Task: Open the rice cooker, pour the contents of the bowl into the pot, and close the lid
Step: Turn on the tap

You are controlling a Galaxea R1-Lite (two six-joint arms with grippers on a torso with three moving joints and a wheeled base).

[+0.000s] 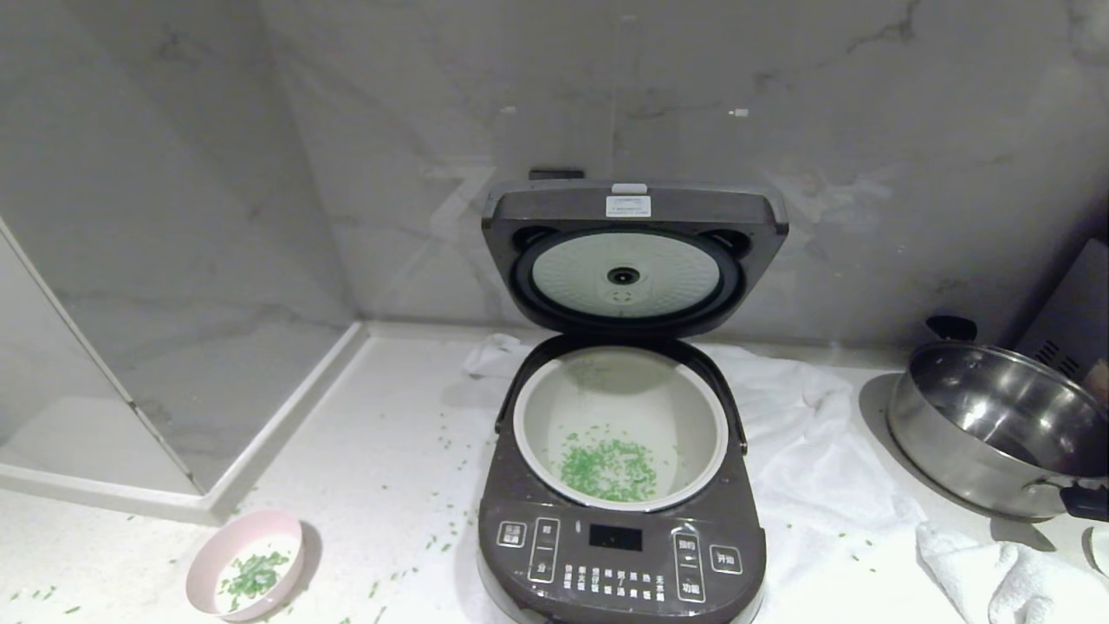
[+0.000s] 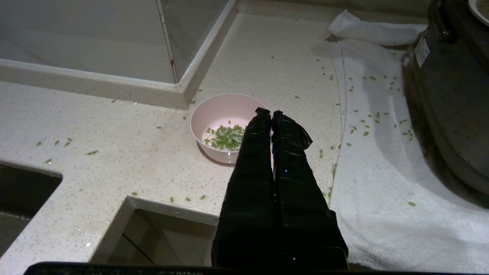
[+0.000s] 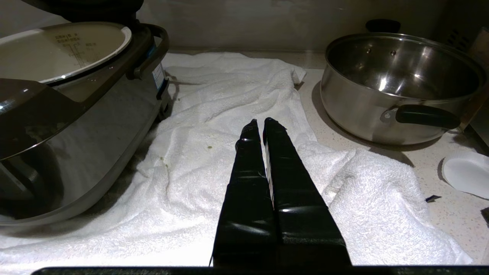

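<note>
The dark rice cooker [image 1: 619, 555] stands at the counter's middle with its lid [image 1: 632, 260] swung up against the wall. Its white pot [image 1: 619, 425] holds a scatter of green contents [image 1: 606, 468]. The pale pink bowl [image 1: 247, 576] sits upright on the counter to the cooker's left, with some green bits [image 2: 225, 137] still in it. My left gripper [image 2: 270, 111] hangs shut and empty above the counter, just beside the bowl [image 2: 219, 130]. My right gripper [image 3: 259, 120] is shut and empty over the white towel, between the cooker [image 3: 76, 126] and the steel pan. Neither arm shows in the head view.
A white towel [image 1: 823, 451] lies under and to the right of the cooker. A steel pan [image 1: 996, 425] with black handles stands at the right. Green bits are strewn over the counter [image 1: 381, 485]. A raised ledge [image 1: 269, 433] bounds the left; the counter edge [image 2: 168, 208] has a cut-out near the bowl.
</note>
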